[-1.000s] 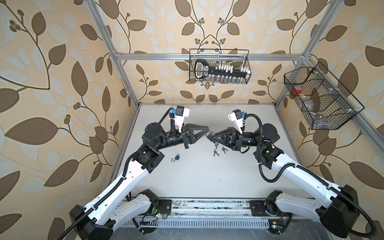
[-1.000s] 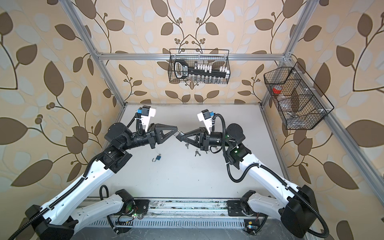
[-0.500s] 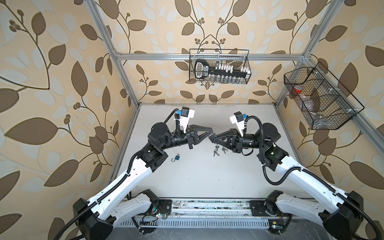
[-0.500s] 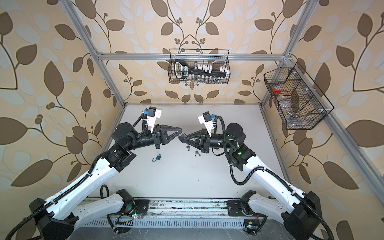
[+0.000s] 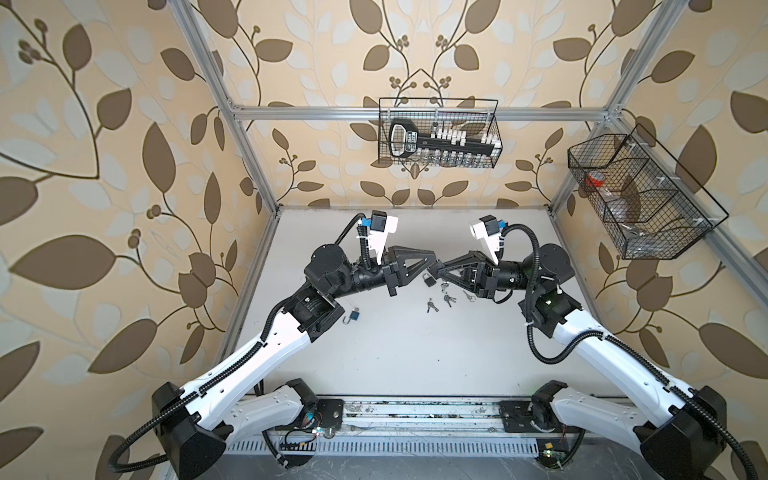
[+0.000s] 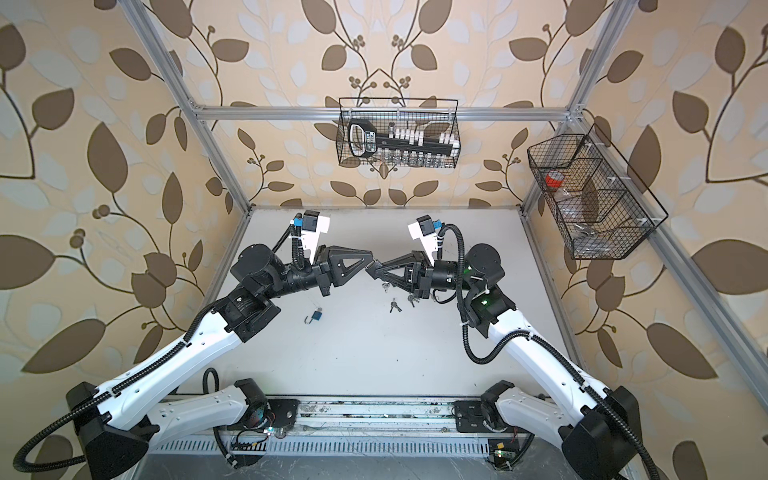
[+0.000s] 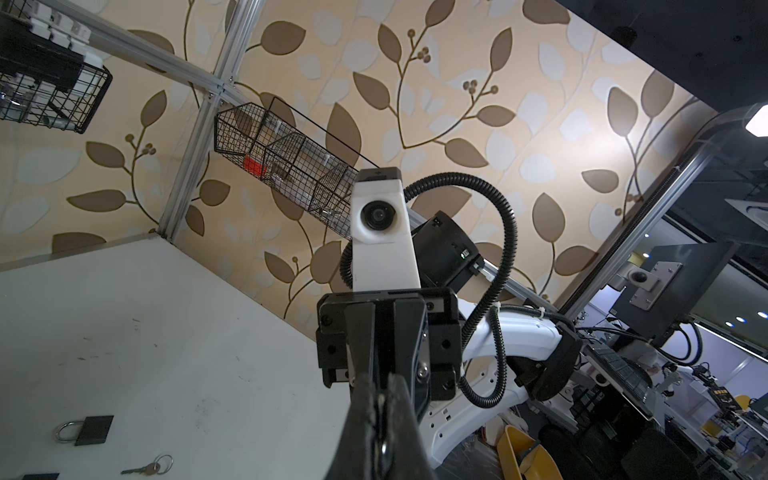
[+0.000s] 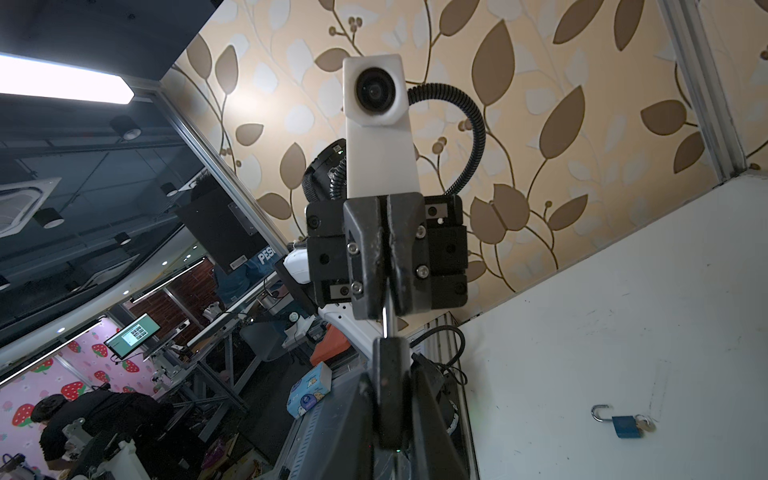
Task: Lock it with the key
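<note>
Up off the table (image 5: 415,353), left gripper (image 8: 386,309) and right gripper (image 5: 444,272) meet tip to tip.
Left fingers are pinched tight on the thin metal shackle of a narrow black padlock, its body (image 8: 388,374) clamped between the right fingers. Beneath them lie another black padlock (image 7: 93,430) and loose keys (image 5: 446,299); an open-shackled blue padlock (image 5: 353,316) sits well apart, nearer the left arm.

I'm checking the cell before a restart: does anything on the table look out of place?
The blue padlock lies by itself near the left arm with its shackle swung open, well apart from the loose keys scattered toward the right arm. Nothing looks spilled or broken.
</note>
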Controlling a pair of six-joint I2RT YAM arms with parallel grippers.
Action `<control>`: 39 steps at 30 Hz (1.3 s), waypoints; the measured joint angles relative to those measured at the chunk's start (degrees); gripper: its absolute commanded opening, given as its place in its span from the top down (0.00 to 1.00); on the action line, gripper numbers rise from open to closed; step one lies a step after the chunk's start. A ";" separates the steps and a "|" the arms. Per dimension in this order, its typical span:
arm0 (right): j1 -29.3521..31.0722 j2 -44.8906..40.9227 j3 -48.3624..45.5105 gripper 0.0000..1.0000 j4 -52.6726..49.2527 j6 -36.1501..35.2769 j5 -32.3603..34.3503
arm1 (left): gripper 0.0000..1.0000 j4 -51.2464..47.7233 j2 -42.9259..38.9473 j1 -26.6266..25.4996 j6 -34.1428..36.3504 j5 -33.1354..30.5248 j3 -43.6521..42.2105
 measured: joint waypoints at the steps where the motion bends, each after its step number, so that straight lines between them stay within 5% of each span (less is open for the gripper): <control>1: -0.09 0.00 0.00 1.00 0.09 -0.02 -0.15 | 1.00 -0.20 -0.15 -0.28 0.37 -0.50 0.00; 5: -0.17 -0.63 0.07 0.96 -2.95 -2.69 0.00 | 1.00 -3.19 -1.97 -1.27 1.81 -3.48 0.00; 8: 0.31 -2.19 0.68 0.64 -10.49 -8.85 1.88 | 1.00 -7.37 -3.48 -2.38 2.91 -6.49 0.02; 12: 0.15 -5.35 1.49 0.53 -18.91 -18.95 9.18 | 1.00 -18.03 -4.20 -4.68 4.72 -9.62 0.50; 19: 1.14 -11.43 0.83 0.52 -31.04 -32.96 23.93 | 1.00 -32.94 -2.62 -4.81 6.69 -21.27 7.91; 26: 10.84 -12.39 -3.91 0.52 -34.53 -39.36 40.04 | 1.00 -37.48 -2.97 -4.81 5.73 -31.34 9.75; 39: 21.00 -2.16 -5.70 0.52 -22.67 -40.92 48.63 | 1.00 -40.26 -6.71 -4.79 0.92 -40.09 9.70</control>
